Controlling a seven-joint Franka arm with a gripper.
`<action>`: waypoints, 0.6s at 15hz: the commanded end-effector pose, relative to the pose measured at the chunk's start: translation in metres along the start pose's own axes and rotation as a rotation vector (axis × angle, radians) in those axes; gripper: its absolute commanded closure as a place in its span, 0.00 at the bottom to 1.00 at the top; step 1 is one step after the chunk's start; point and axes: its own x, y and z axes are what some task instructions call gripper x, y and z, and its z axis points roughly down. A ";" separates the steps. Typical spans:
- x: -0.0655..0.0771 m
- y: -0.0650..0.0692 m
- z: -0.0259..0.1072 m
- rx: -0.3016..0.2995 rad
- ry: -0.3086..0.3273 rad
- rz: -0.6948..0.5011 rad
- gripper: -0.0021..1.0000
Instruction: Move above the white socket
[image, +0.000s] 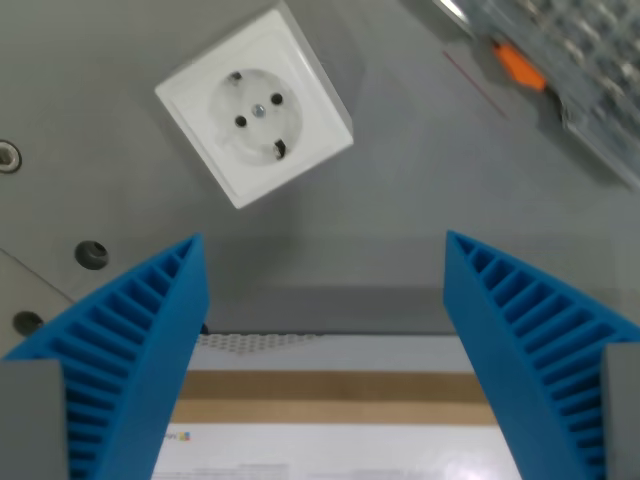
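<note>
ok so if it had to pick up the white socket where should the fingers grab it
Probably across two opposite flat side walls of the white socket, coming straight down from above. It's a square block lying face up and turned diagonally, so the open gripper would need to rotate to match.

socket (255, 108): on the table (400, 200), far left in the wrist view, turned askew
gripper (325, 265): near edge, fingers set wide apart, one left, one right; socket lies beyond the left finger (130, 350)
box (330, 410): near, between the fingers, on the table
rack (560, 60): far right corner
holes (92, 254): left edge of the table, near the left finger
</note>
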 end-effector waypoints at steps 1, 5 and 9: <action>0.002 -0.007 0.012 -0.005 0.143 -0.357 0.00; 0.009 -0.013 0.025 -0.007 0.153 -0.408 0.00; 0.015 -0.017 0.037 -0.009 0.156 -0.434 0.00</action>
